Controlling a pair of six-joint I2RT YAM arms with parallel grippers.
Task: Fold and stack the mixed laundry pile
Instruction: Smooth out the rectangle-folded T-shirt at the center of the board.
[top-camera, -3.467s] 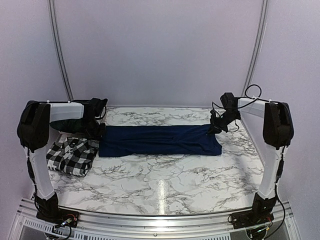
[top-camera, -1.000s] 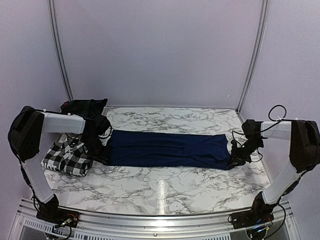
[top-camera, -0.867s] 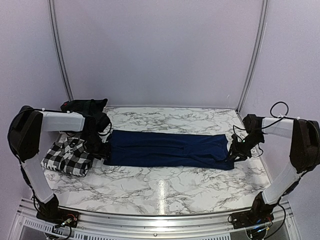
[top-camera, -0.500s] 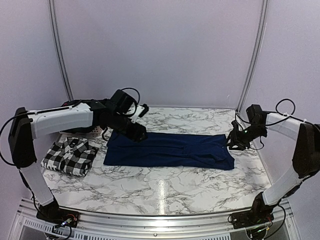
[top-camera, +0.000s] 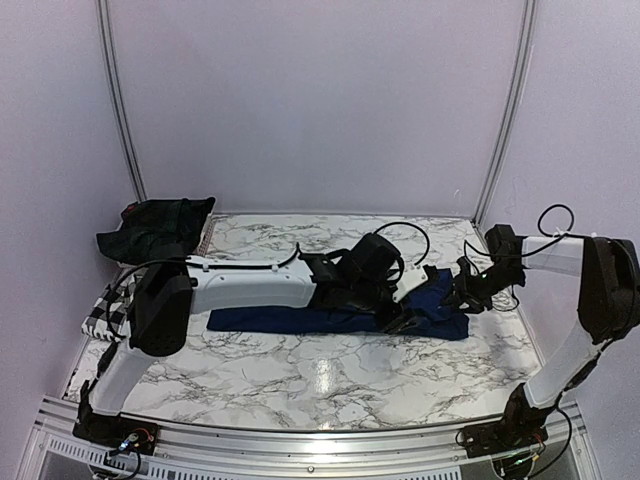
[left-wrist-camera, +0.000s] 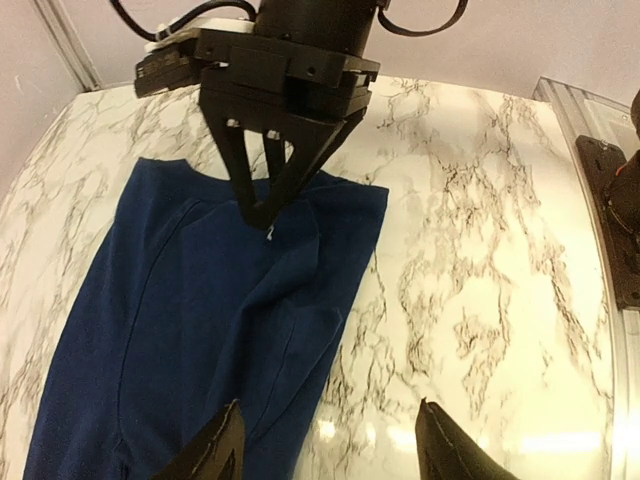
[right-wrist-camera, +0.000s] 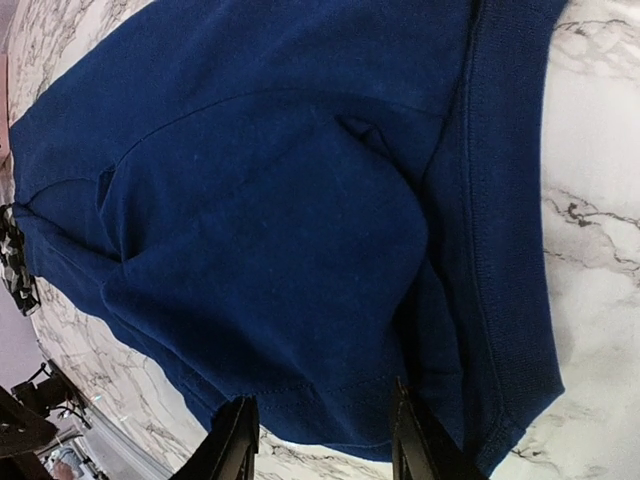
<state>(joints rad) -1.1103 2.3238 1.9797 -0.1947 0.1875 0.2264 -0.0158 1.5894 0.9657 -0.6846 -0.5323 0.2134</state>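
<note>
The navy blue T-shirt (top-camera: 250, 320) lies folded into a long strip across the marble table (top-camera: 320, 385). My left arm reaches across it, and my left gripper (top-camera: 405, 322) hangs open over the shirt's right part. In the left wrist view the left gripper (left-wrist-camera: 330, 452) holds nothing, with the T-shirt (left-wrist-camera: 200, 320) edge below it. My right gripper (top-camera: 460, 297) is at the shirt's right end. Its fingers stand apart over the hem of the T-shirt (right-wrist-camera: 280, 200), so the right gripper (right-wrist-camera: 325, 440) is open. The checked shirt (top-camera: 97, 315) lies folded at the left, largely behind my left arm. The green plaid garment (top-camera: 155, 225) sits at the back left.
An aluminium rail (top-camera: 320, 440) runs along the near edge. White frame poles (top-camera: 118, 110) and purple walls close in the back and sides. The right arm's base (left-wrist-camera: 615, 220) shows at the table's edge in the left wrist view.
Both grippers opened and let go of the T-shirt's ends. My left arm swung from the shirt's left end across to its right part. The right gripper stayed at the right end.
</note>
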